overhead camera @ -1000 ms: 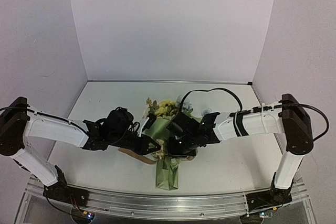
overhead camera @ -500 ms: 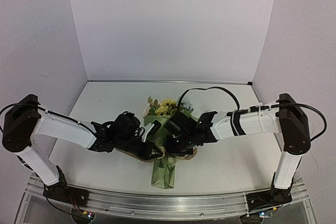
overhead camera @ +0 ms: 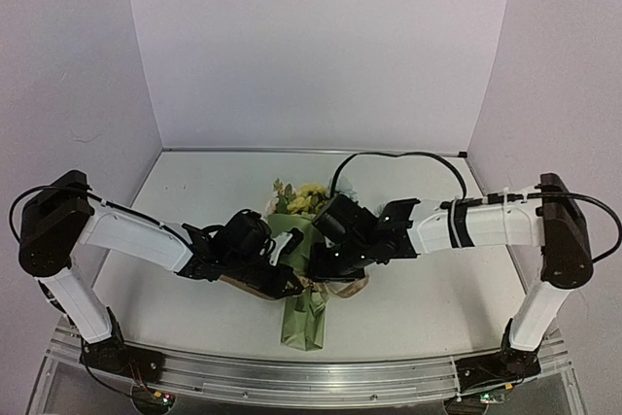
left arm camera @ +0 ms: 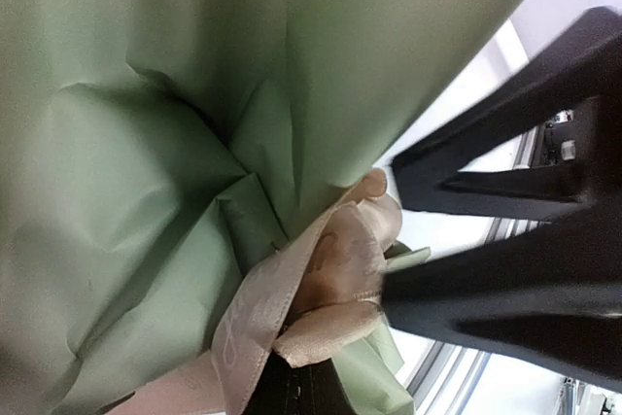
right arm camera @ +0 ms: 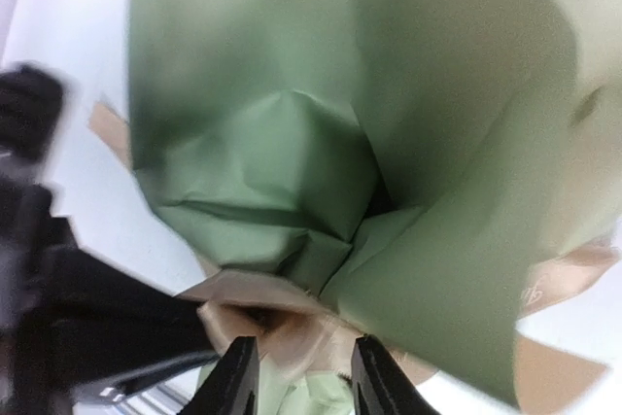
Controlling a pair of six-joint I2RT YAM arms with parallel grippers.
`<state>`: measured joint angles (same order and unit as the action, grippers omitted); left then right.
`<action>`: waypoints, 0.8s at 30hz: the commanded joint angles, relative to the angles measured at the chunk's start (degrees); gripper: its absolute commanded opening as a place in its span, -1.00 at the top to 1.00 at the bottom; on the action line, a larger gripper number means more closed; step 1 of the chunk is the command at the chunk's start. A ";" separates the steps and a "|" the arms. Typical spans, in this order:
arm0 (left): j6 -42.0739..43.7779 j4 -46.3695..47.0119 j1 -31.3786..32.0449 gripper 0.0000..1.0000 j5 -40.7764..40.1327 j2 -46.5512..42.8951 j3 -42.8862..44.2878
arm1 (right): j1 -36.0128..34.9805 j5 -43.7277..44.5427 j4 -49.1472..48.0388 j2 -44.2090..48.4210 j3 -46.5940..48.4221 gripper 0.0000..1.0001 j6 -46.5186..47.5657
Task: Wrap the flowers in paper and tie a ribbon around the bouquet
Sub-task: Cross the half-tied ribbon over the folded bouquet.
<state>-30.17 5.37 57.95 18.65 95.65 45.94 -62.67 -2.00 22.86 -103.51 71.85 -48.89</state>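
The right gripper's parted fingertips straddle the tan ribbon cinching the creased olive-green paper. The blurred black left gripper meets the ribbon from their left.

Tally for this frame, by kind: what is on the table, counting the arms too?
flowers: 1 bunch
paper: 1 sheet, wrapped round the flowers
ribbon: 1
robot arms: 2, the left arm and the right arm
Total: 5
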 commanded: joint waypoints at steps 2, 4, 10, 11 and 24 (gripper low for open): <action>-0.75 -2.70 0.23 0.99 -3.03 1.39 2.83 | -0.08 1.29 1.06 6.43 -1.78 0.21 6.23; -0.85 -2.76 0.21 1.00 -3.45 1.43 2.83 | 0.15 1.08 1.65 6.00 -1.37 0.21 8.33; -1.19 -3.40 0.14 1.00 -4.84 1.36 3.13 | 0.64 -1.70 3.17 1.40 2.16 0.41 12.18; -1.33 -3.39 0.15 1.00 -5.02 1.21 3.03 | 0.64 -1.62 3.23 0.73 2.42 0.44 12.41; -1.45 -2.91 0.15 0.99 -4.76 0.89 2.65 | 0.65 8.34 4.43 1.48 1.44 0.49 12.77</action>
<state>-31.59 3.53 58.15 15.79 96.47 47.42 -62.28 1.14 26.55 -104.13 72.55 -36.81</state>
